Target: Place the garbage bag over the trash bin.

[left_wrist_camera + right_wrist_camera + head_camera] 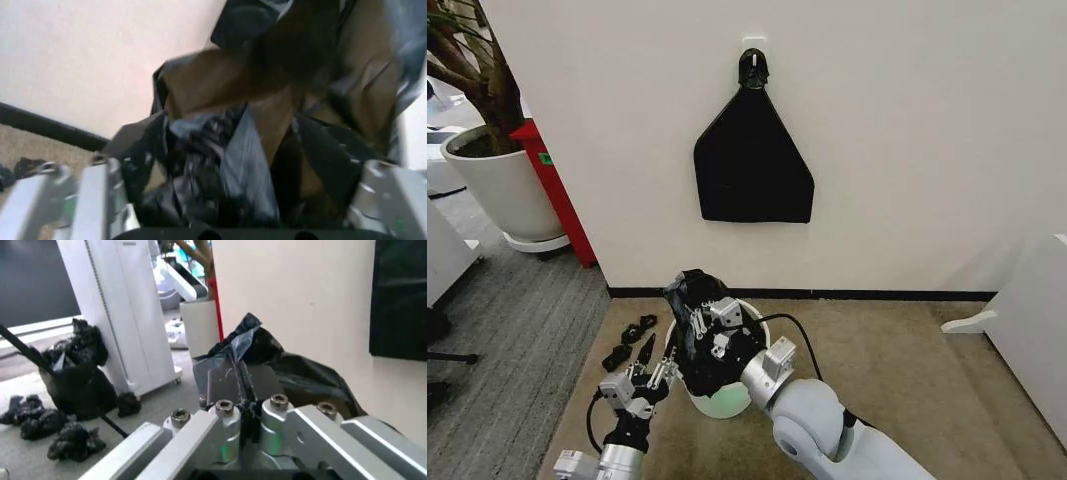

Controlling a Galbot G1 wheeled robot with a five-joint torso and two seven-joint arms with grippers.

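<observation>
Silver screwed claws, grey arms, black cables

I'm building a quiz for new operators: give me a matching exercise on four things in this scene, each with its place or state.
Things:
1. thin glossy black plastic garbage bag
2. small round cream-white plastic trash bin
3. flat matte black triangular sheet
4. large white plant pot

Places or states:
A. hangs from a wall hook
B. stands on the floor at far left, beside a red object
C. pinched in the right gripper's fingers
D. sits on tan carpet, bag bunched over its opening

Pairs: 1-C, 2-D, 3-A, 4-B
</observation>
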